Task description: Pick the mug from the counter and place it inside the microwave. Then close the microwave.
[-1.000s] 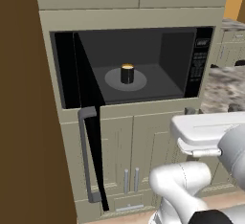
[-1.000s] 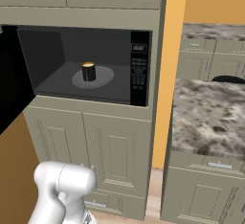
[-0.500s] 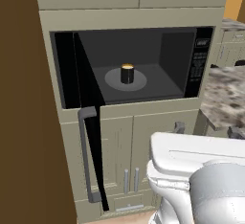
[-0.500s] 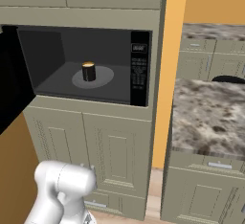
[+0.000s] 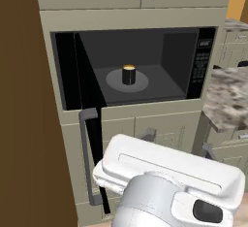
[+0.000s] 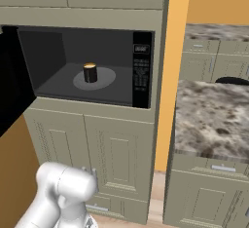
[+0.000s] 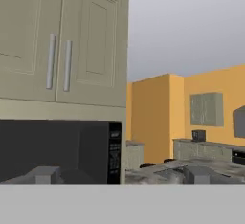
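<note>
Right now, nearest to me, my tool point(image 7: 119, 175) stands spread about as wide as it goes, with nothing between its tips; in the hand view the two grey tips rise at roughly 7 and 5 o'clock along the bottom edge, looking out toward the upper cabinets point(image 7: 62, 41) and the orange far wall. My arm's white body bulks low in both base views, at 5 o'clock in the left one and 7 o'clock in the right one.

Next out, the microwave door point(image 5: 87, 124) hangs swung open, at about 9 o'clock from the cavity in the left base view, its grey bar handle point(image 5: 86, 158) running down toward 7 o'clock. The worktop point(image 6: 214, 120) lies off at 3 o'clock, carrying nothing that I need now.

Farther in, the mug point(image 5: 128, 74) stands upright on the round turntable point(image 5: 114, 83), near the middle of the microwave point(image 6: 141, 68) cavity, its tan top showing. It is well apart from my tool.

So I judge the first half done: the mug is off the worktop and set inside. What is left is the closing, which means reaching the open door at my 9 o'clock side and pushing it round until it shuts over the cavity.
</note>
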Controlling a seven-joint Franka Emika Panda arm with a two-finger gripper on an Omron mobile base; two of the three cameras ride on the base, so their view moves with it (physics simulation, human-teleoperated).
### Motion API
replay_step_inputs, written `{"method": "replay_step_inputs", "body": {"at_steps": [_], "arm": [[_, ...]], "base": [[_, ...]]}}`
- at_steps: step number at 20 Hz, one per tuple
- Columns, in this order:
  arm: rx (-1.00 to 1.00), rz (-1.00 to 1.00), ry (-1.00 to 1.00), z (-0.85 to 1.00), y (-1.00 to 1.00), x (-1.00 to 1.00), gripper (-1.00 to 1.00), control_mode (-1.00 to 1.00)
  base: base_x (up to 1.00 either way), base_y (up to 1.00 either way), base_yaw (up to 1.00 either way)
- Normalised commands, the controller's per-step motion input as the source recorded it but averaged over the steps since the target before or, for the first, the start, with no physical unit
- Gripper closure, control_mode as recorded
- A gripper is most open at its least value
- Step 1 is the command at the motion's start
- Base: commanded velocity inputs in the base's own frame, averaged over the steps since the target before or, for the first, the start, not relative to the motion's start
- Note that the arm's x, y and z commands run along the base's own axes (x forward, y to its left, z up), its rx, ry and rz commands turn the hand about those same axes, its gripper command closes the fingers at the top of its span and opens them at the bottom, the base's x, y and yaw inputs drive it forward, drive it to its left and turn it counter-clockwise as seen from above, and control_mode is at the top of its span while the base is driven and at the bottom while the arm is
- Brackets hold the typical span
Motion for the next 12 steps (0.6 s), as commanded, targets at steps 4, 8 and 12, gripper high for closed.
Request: {"method": "replay_step_inputs", "body": {"at_steps": [4,8,12], "arm": [[-0.05,-0.21,0.01,0.00,0.57,0.00,-1.00,-1.00],[-0.07,-0.11,0.01,0.00,0.60,0.01,-1.00,-1.00],[-0.04,-0.06,0.00,-0.05,0.52,0.01,-1.00,-1.00]], "base": [[0.00,0.00,0.00],[0.00,0.00,0.00],[0.00,0.00,0.00]]}}
